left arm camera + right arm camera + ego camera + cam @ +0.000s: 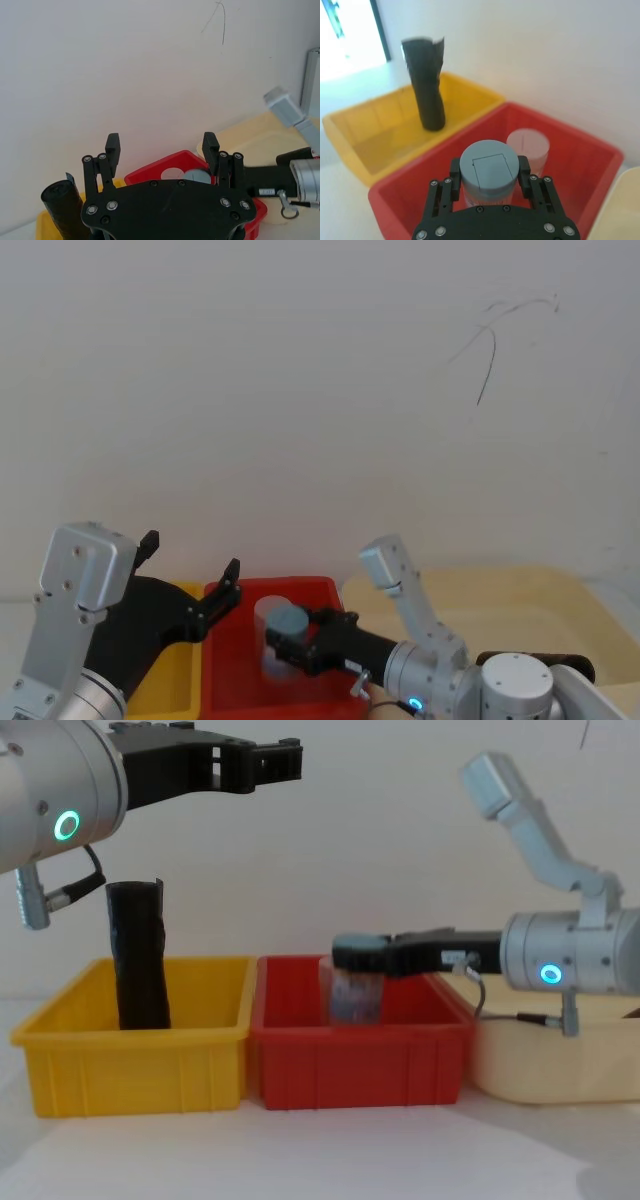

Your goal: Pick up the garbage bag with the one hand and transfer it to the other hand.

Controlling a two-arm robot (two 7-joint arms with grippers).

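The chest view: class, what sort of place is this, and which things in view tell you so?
Probably a robot test bench: a yellow bin, a red bin and a cream tray in a row before a blank wall, the left gripper above, the right gripper holding a jar.

garbage bag [138, 956]: black plastic, crinkled | yellow bin [130, 1065], red bin [360, 1065]: smooth glossy plastic

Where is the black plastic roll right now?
The black plastic roll stands upright in the yellow plastic bin on the robot's left in the chest view, beside the red bin, with the open left pincer raised above it.
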